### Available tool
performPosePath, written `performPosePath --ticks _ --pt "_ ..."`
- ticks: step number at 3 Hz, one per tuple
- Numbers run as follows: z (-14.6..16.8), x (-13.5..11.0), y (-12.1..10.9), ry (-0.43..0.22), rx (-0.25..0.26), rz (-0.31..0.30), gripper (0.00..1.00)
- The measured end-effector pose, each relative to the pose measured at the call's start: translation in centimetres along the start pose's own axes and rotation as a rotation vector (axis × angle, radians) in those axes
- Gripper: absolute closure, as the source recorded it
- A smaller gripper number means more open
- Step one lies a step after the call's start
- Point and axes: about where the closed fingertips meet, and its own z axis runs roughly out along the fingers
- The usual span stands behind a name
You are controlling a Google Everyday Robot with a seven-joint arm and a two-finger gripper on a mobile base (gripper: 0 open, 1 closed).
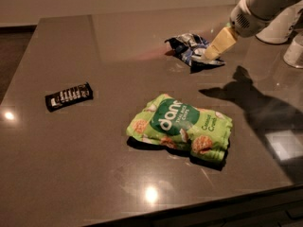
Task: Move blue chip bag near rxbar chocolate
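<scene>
My gripper [212, 54], a pale cream piece at the end of my white arm [258, 6], reaches in from the upper right corner and slants down toward the far right part of the dark grey, glossy tabletop [118, 46]. Its tip sits at the right edge of the small, wrinkly dark blue chip bag with white and silvery patches [188, 48]. From this angle it overlaps the bag, but I cannot tell whether it is touching the bag or hanging just above it. My gripper is open, and it has hold of nothing.

The blue chip bag lies crumpled on the far side of the table, right of centre. The small, flat black rectangular chocolate bar wrapper with rows of white text [69, 96] lies well apart from it, out on the left side of the table and nearer the front, turned at a slight slant. Between the two, nearer the front edge, lies the larger bright green snack bag with white lettering [182, 126], flat and a little puffed, touching neither of them.

My arm casts a dark shadow [251, 98] across the table to the right of the green bag. At the far right edge stand two white rounded objects [284, 30], partly cut off.
</scene>
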Motion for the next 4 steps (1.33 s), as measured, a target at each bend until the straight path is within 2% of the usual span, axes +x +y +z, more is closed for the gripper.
performPosePath --ticks 1,3,4 --pt "3.6 -1.2 -0.9 -0.037 -0.028 0.027 0.00" --pt "9.2 -3.0 -1.1 -0.071 -0.087 0.032 0.00" --pt "10.6 -3.2 -0.9 -0.072 -0.103 0.024 0.18"
